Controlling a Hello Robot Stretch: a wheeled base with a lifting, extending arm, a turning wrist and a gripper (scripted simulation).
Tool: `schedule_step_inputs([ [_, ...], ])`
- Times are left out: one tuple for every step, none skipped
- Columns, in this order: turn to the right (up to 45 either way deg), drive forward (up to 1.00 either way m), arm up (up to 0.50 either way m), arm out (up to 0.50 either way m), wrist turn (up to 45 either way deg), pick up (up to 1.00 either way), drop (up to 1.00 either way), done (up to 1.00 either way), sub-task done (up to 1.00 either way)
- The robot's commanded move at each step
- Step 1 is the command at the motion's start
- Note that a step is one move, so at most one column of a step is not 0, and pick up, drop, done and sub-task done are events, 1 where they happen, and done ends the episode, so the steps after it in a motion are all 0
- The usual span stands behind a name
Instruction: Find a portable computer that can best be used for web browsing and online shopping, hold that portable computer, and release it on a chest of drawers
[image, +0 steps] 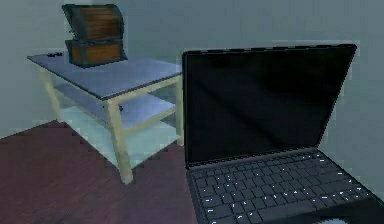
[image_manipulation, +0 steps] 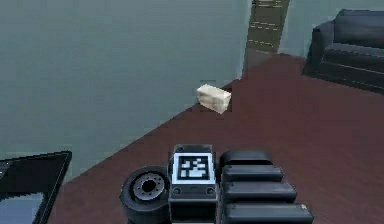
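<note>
- In the forward view, an open laptop (image: 268, 125) is seen at the right, close to the camera. Its black screen stands nearly upright and its dark keyboard runs down to the bottom edge. What it rests on cannot be told.
- To the left of the laptop and farther off, a table (image: 150, 76) with a pale grey-blue top, cream legs and two lower shelves is set on a dark reddish floor (image: 45, 180), in front of a grey-blue wall (image: 250, 22).
- A brown wooden chest (image: 95, 38) is placed on the far end of the tabletop.
- In the arm side view, the arm (image_manipulation: 260, 190) is seen as a dark ribbed bar at the bottom edge, right of the middle. A white square (image_manipulation: 193, 167) with black marks is mounted at its end.
- Left of that square, the dark round body of the gripper (image_manipulation: 146, 190) is seen low in the picture. Its far end cannot be made out, so it cannot be told whether the claw is grasping anything.
- A dark slanted part of the laptop is seen in the bottom left corner, left of the gripper. Whether the two touch cannot be told.
- A small pale beige block (image_manipulation: 213, 97) is seen on the floor, close to the foot of the wall.
- A dark sofa (image_manipulation: 350, 45) is placed at the upper right, and a dark olive-brown upright piece with thin pale lines across it is seen at the top, left of the sofa.
</note>
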Motion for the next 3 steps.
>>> schedule_step_inputs([
  [-36.0,0.0,0.0,0.0,0.0,0.0,0.0,0.0,0.0],
  [0.0,0.75,0.0,0.0,0.0,0.0,0.0,0.0,0.0],
  [-45.0,0.0,0.0,0.0,0.0,0.0,0.0,0.0,0.0],
])
